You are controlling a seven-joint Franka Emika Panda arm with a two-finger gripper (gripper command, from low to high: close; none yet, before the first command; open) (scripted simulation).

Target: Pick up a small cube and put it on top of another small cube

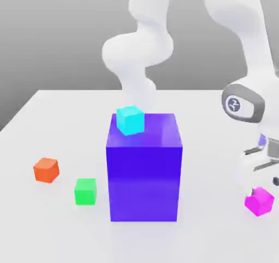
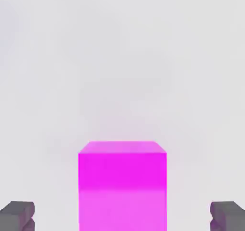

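A: My end effector [image 2: 122,218] is spread wide, straddling the magenta cube [image 2: 122,184] on the bench [image 1: 49,120], near right.

B: Why there?

A: Lined up to pinch. Green cube [image 1: 85,191] waits near left, past the blue block [image 1: 144,166].

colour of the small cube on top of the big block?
Cyan, clearest in the exterior view.
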